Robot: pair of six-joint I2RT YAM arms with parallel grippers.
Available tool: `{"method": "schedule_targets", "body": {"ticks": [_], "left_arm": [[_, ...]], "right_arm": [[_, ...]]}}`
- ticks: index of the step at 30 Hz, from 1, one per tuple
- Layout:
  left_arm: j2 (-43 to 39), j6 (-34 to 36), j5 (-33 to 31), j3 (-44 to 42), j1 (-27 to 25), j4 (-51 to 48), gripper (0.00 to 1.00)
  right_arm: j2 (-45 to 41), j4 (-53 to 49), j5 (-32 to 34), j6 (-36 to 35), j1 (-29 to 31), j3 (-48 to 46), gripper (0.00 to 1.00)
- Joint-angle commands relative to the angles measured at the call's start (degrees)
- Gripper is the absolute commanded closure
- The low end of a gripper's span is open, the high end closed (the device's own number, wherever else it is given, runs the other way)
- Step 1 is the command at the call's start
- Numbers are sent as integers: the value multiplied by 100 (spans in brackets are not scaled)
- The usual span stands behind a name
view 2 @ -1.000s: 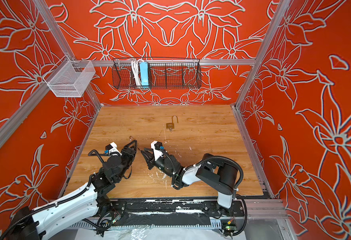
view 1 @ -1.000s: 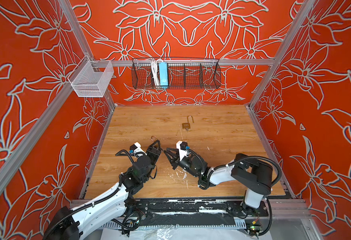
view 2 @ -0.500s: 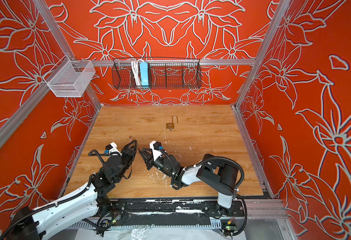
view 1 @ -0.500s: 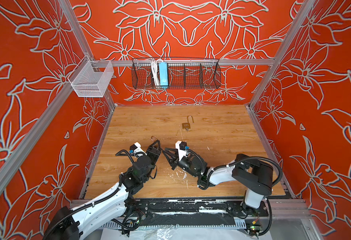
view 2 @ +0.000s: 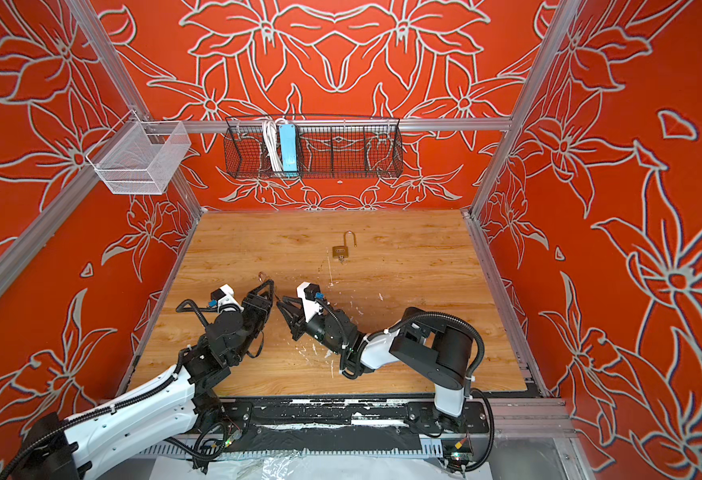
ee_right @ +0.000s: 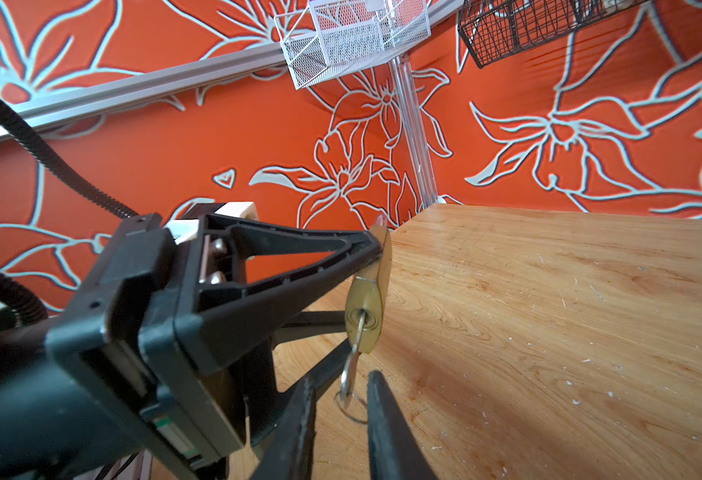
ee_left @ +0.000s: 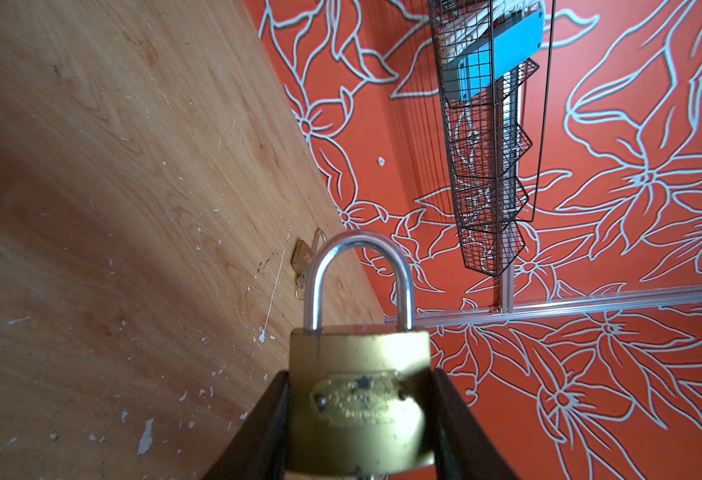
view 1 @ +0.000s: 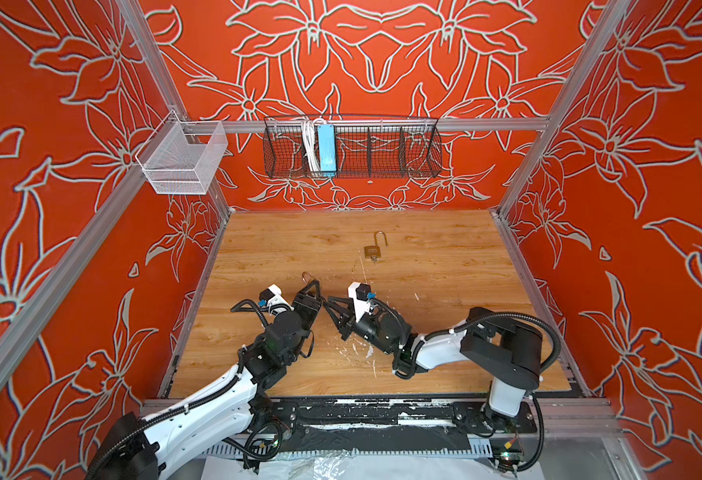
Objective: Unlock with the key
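Observation:
A brass padlock (ee_left: 359, 395) with its steel shackle closed is held off the table, and my left gripper (ee_left: 359, 374) is shut on its body. In both top views that gripper (view 1: 314, 286) (view 2: 268, 286) sits left of centre. A small key (ee_right: 353, 357) sticks out of the keyhole in the padlock's (ee_right: 366, 307) underside, with a wire ring (ee_right: 351, 409) hanging from it. My right gripper (ee_right: 341, 378) (view 1: 329, 300) faces the lock. It is open narrowly, and the key's head sits between its fingers (ee_right: 382, 415) with a gap on each side.
A second brass padlock (view 1: 373, 251) (view 2: 341, 251) lies further back on the wooden table (view 1: 445, 270), shackle open and a key in it. A black wire basket (view 1: 351, 147) and a white mesh basket (view 1: 181, 160) hang on the red walls.
My right gripper has edged slightly left toward the held padlock, bringing its fingers around the key. The left arm and the padlock have stayed still.

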Motion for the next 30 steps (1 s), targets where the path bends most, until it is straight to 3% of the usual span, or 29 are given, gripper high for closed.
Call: {"method": "schedule_targets", "body": {"ticks": [1,12,24,30], "left_arm": [[-61,18,-178,-5,-22,356,100],[-12,100,-115,17,-22,359,100],[193,243,-65,8,-22,517,100],[337,732,120,7,-22,761,100]], "right_arm": [[127,55,19,124,33,143,78],[66,-47,1,106,9,258,99],[-142,-291,-282,54,-62,454,100],[-296,-313,-306,27,-99,447,100]]}}
